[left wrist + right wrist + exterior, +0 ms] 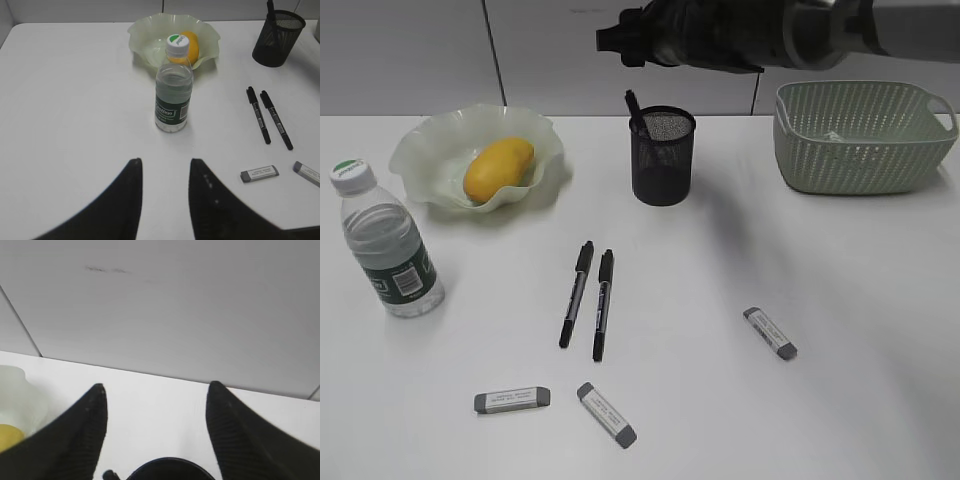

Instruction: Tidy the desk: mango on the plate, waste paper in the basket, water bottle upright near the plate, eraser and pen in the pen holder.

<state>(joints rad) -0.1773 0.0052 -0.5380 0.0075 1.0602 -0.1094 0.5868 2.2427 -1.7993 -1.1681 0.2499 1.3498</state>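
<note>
A yellow mango (498,168) lies on the pale green wavy plate (430,140) at the back left. A water bottle (386,241) stands upright in front of the plate. A black mesh pen holder (663,156) holds one pen (634,108). Two black pens (577,291) (604,302) and three grey erasers (512,400) (606,414) (770,333) lie on the table. My right gripper (156,387) is open and empty above the holder's rim (167,469). My left gripper (164,162) is open and empty, short of the bottle (173,87).
A green basket (860,135) stands at the back right with a bit of white paper (833,135) inside. The right arm (740,35) spans the top of the exterior view. A white wall rises behind the table.
</note>
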